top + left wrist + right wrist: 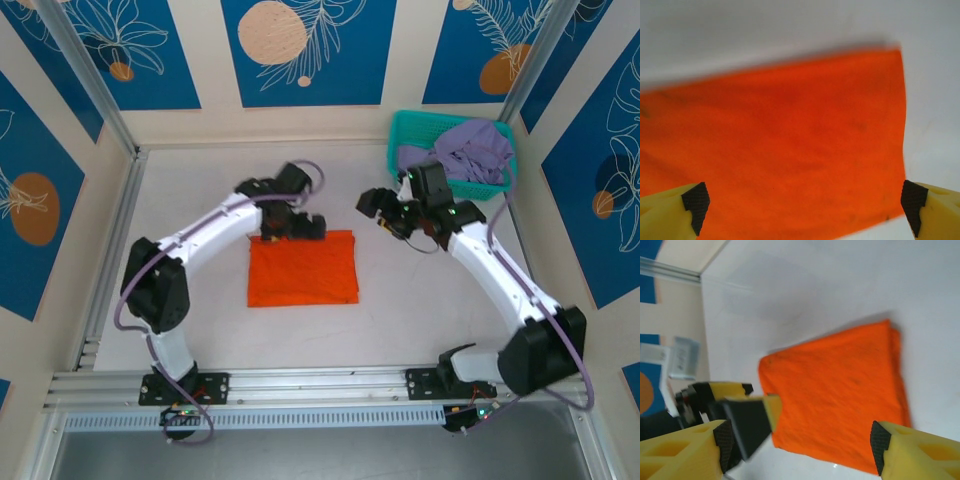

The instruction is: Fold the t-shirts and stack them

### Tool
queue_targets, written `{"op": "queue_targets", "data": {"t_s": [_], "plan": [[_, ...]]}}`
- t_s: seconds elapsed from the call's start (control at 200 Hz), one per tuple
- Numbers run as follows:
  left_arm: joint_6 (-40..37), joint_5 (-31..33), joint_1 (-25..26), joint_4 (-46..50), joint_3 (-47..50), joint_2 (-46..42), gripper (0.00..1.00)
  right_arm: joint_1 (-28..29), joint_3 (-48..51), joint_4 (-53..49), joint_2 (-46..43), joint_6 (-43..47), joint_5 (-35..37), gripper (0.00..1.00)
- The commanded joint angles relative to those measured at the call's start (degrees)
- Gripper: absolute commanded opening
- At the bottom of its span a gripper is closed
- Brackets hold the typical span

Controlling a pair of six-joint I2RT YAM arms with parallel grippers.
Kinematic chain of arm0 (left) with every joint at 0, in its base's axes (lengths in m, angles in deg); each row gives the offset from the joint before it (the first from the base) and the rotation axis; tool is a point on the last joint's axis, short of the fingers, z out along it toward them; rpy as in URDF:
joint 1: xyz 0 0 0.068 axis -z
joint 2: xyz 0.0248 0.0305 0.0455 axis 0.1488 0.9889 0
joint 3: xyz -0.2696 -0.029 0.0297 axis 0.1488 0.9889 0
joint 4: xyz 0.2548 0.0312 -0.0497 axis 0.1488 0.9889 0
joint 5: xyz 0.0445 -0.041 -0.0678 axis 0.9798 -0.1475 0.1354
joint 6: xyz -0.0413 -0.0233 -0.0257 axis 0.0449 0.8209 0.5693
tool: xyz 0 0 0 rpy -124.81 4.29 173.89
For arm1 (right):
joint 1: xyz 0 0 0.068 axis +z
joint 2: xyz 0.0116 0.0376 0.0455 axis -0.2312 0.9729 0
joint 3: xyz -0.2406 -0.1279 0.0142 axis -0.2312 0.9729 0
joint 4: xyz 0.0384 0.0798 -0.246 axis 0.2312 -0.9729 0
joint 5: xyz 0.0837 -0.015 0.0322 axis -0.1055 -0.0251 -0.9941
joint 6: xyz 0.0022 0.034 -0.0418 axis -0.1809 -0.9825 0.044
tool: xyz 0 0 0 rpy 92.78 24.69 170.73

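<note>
About half done, I judge: the orange shirt lies folded into a flat, soft rectangle mid-table, while the lavender shirt sits crumpled in the teal mesh basket at one o'clock — unfolded, unstacked. The left gripper is spread wide at the orange shirt's twelve o'clock edge. The right gripper, likewise released, hangs at its two o'clock — seemingly touching nothing.

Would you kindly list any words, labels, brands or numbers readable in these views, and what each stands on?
None can be read. The orange t-shirt, lavender t-shirt, teal basket and wall panels carry no legible text; the panels bear only leaf and circle patterns.
</note>
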Motion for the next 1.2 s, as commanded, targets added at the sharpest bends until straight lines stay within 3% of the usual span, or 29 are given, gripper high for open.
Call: {"op": "queue_targets", "data": {"t_s": [0.0,0.195,0.365,0.5,0.83,0.865,0.92,1.19], "plan": [[3.17,4.51,2.03,1.89,6.07,3.07,1.00,-1.86,7.34,-5.00,-5.51,0.56,3.48,0.76],[5.76,4.42,3.08,-2.08,11.46,7.58,1.00,-4.67,16.38,-7.23,-14.80,-0.62,1.44,0.76],[1.07,8.66,1.53,0.04,7.79,13.85,1.00,-4.98,18.69,-9.86,-16.81,-1.89,1.39,0.76],[-4.76,13.23,-3.24,0.53,5.33,16.84,1.00,-5.04,19.16,-11.78,-18.75,-3.39,1.69,0.75],[-18.42,17.20,-18.06,2.11,-6.45,22.15,1.00,-5.22,16.29,-19.74,-22.77,-5.66,3.30,0.74],[-20.01,16.08,-19.59,2.48,-8.40,23.21,0.90,-5.26,15.51,-20.78,-22.91,-5.65,3.34,0.74],[-21.36,13.08,-21.72,2.42,-11.06,24.31,0.85,-5.35,14.33,-22.49,-23.04,-5.63,3.65,0.74],[-28.75,21.00,-28.71,7.27,-25.95,31.36,0.94,-5.55,6.49,-28.56,-21.20,-4.77,5.41,0.73]]}}
